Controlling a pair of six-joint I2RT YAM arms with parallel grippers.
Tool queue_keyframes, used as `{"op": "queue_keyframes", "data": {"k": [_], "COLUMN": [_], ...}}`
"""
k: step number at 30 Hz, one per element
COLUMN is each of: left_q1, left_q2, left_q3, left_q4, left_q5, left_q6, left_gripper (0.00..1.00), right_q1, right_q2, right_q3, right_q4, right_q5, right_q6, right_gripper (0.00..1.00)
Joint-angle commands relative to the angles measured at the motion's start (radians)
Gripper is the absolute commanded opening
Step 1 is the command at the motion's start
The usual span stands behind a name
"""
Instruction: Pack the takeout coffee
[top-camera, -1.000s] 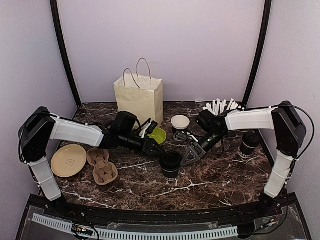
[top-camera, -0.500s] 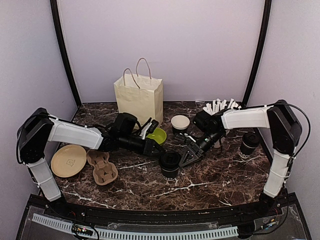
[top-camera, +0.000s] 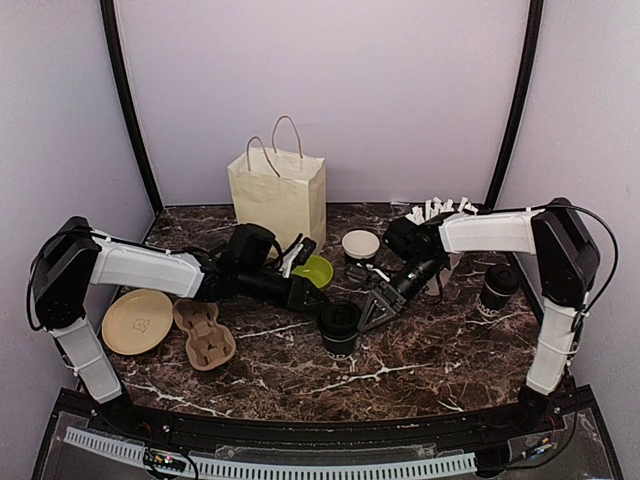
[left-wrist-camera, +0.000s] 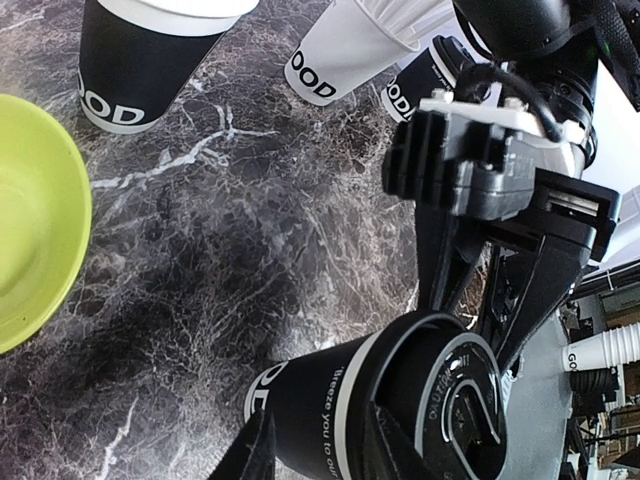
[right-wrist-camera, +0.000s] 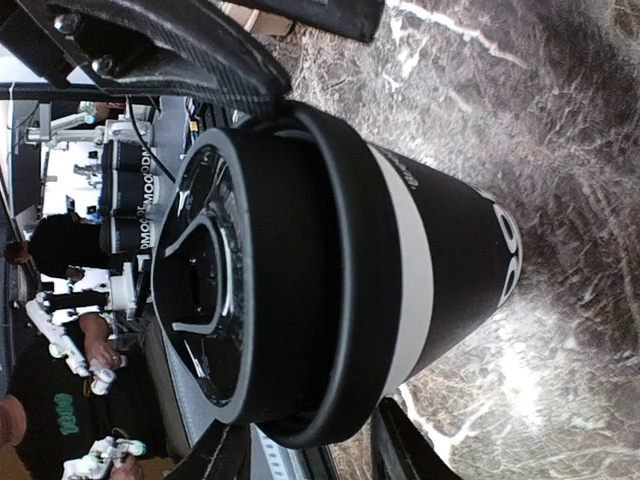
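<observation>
A black takeout coffee cup with a black lid (top-camera: 340, 325) stands mid-table between both grippers. My left gripper (top-camera: 318, 300) reaches its upper left side. In the left wrist view its fingers (left-wrist-camera: 255, 455) are apart in front of the cup (left-wrist-camera: 330, 390), from body to lid. My right gripper (top-camera: 366, 318) meets the cup's right side. In the right wrist view the lid's rim (right-wrist-camera: 330, 300) lies between its parted fingers (right-wrist-camera: 400, 450). Contact is unclear for both. An open black cup (top-camera: 360, 243) stands behind. Another lidded cup (top-camera: 497, 290) stands far right.
A cream paper bag (top-camera: 280, 190) stands at the back. A lime-green bowl (top-camera: 318, 270) sits by the left gripper. A brown cup carrier (top-camera: 203, 332) and a tan plate (top-camera: 137, 320) lie at the left. A white cup of straws (top-camera: 440, 212) is back right.
The right arm has drawn in slightly to the left, its gripper staying at the cup. The lidded cup has stayed upright and practically in place. The left arm has barely moved.
</observation>
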Motion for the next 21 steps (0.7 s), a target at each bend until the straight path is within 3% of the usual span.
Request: {"op": "queue_keyframes", "data": {"k": [1, 8, 15, 21], "left_q1": [-0.001, -0.001, -0.001, -0.001], "left_q2": [-0.036, -0.029, -0.090, -0.239], "left_q3": [0.057, 0.110, 0.092, 0.004], "left_q4": [-0.061, -0.030, -0.045, -0.216], "left_q5": [-0.026, -0.040, -0.081, -0.081], "left_q6": [0.021, 0.018, -0.005, -0.035], "left_gripper": [0.33, 0.38, 0.45, 0.58], "right_q1": [-0.005, 0.010, 0.014, -0.014], "right_q2": [-0.010, -0.036, -0.056, -0.057], "right_q3": [0.041, 0.019, 0.051, 0.146], "right_q4": [-0.003, -0.040, -0.122, -0.187], "right_q5": [0.105, 0.054, 0.072, 0.139], "right_q6": [-0.132, -0.171, -0.241, -0.261], "right_gripper": [0.46, 0.58, 0.61, 0.57]}}
